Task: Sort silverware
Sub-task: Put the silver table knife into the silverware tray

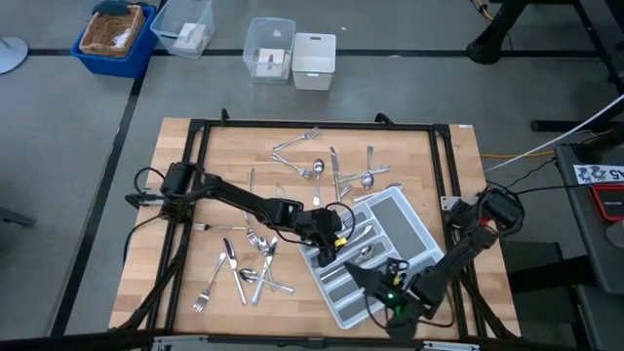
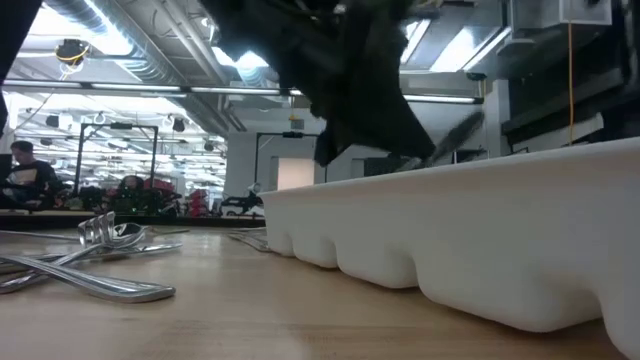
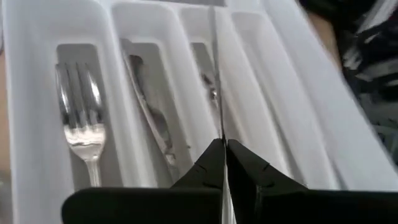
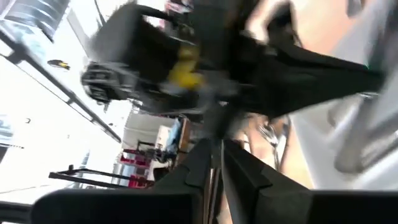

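Silverware: most of it lies loose on the tabletop (image 1: 175,195), one cluster (image 1: 331,168) beyond the tray, another (image 1: 244,268) on the left side. Only a few pieces are sorted.

Tray (image 1: 414,219): left wrist view shows a fork (image 3: 81,127) in one slot, a knife (image 3: 149,109) in the next and another piece (image 3: 208,84) in a third. The remaining slots look empty. Judging by this, the task is early, with most pieces left.

Left end effector (image 3: 222,149) is over the tray, fingers shut on a thin knife blade (image 3: 216,74) that points along a divider.

Right end effector (image 1: 375,278) is at the tray's near end, fingers nearly together; cannot tell whether it holds anything.
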`<action>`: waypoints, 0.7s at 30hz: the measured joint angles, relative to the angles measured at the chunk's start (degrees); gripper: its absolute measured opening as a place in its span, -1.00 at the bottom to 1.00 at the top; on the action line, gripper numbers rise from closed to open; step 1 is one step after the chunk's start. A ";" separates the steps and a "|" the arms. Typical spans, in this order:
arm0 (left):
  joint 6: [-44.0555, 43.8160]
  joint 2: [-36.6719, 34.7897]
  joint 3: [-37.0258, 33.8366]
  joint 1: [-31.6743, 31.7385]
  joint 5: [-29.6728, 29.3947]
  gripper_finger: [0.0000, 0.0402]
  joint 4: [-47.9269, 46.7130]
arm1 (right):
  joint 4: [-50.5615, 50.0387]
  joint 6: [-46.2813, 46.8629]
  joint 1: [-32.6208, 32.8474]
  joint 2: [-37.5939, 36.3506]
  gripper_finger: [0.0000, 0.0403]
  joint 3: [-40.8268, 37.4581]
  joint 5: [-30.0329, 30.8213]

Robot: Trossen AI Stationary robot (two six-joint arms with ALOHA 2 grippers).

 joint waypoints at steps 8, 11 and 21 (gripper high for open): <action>-0.08 4.34 -0.03 0.59 -3.34 -0.99 2.44 | -0.01 -17.45 1.82 -9.00 -0.79 0.09 4.54; -0.09 6.16 -0.11 0.63 -3.53 -0.99 3.90 | -0.07 -25.86 1.65 -12.65 -0.79 0.09 4.42; 1.50 6.79 -0.05 0.49 -2.81 -0.66 5.63 | -2.30 -53.64 1.65 -24.59 -0.79 0.09 3.72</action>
